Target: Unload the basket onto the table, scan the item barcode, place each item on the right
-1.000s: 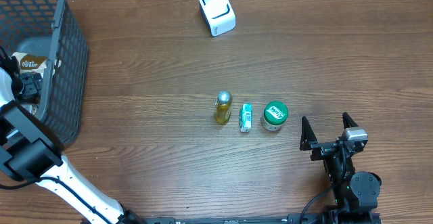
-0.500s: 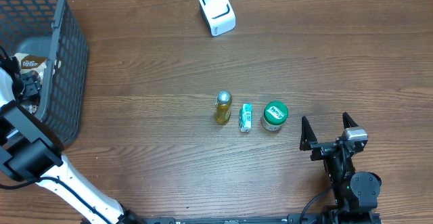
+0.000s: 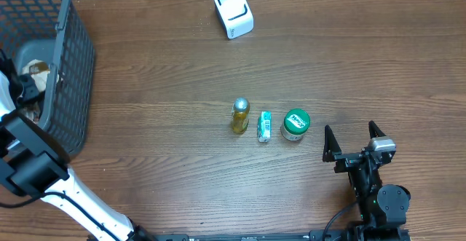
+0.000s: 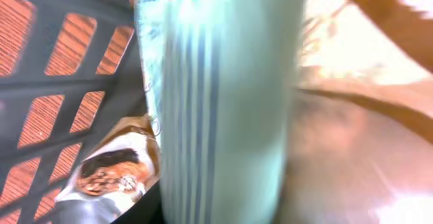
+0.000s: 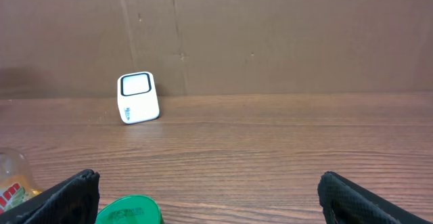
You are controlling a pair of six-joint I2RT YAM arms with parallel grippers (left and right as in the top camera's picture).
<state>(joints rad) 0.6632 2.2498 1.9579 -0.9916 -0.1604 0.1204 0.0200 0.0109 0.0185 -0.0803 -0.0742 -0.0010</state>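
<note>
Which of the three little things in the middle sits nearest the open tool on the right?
The round green-lidded container, at the right end of the row. The small carton and the yellow bottle lie farther left of the right tool.

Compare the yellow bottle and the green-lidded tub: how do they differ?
The yellow bottle is slim with a silvery cap; the green-lidded tub is wider, with a white body. The bottle is left of the small carton, the tub right of it. Both sit in one row on the table.
</note>
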